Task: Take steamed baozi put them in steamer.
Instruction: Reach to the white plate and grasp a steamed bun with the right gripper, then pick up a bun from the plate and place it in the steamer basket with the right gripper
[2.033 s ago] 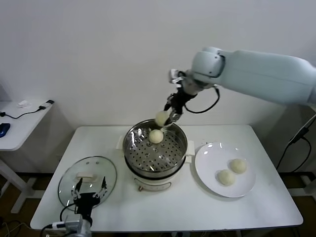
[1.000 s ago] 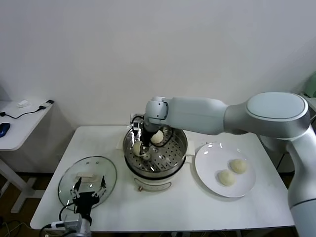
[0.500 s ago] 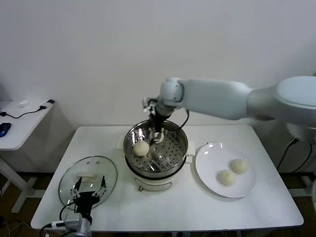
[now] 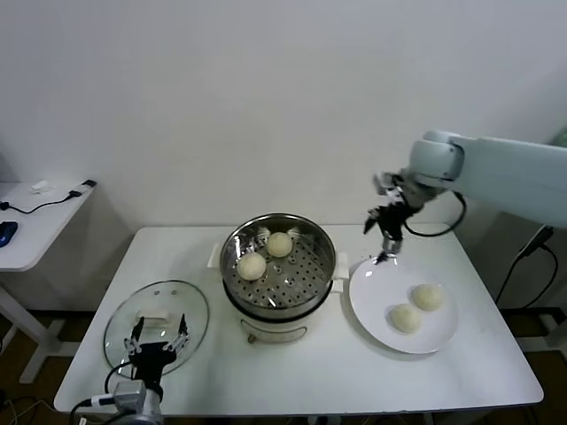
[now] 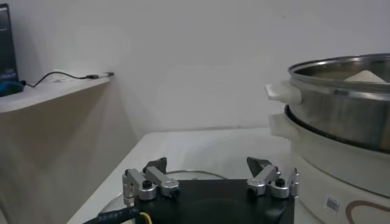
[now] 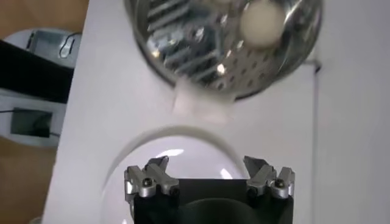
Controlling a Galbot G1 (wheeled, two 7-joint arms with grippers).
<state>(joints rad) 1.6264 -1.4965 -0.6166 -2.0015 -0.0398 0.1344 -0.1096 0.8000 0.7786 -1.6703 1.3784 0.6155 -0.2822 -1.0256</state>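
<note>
Fingers wide, empty: my right gripper [image 4: 386, 237] above flat white plate [image 4: 372, 305] rim. Two cream dough buns [image 4: 416, 307] there, two in steel steamer [image 4: 232, 252]. Soft, light; pinch sides gently. Left gripper [image 4: 158, 343] open, parked by glass lid [image 4: 120, 323].

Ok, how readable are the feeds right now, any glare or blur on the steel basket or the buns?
Head view: sharp, evenly lit; the shiny perforated steel steamer shows bright rim reflections, its two cream-white buns are clear. Right wrist view: steamer smeared with streaky glare, bun soft, the open right gripper crisp. Left wrist view: the open left gripper crisp, steamer wall slightly soft.
</note>
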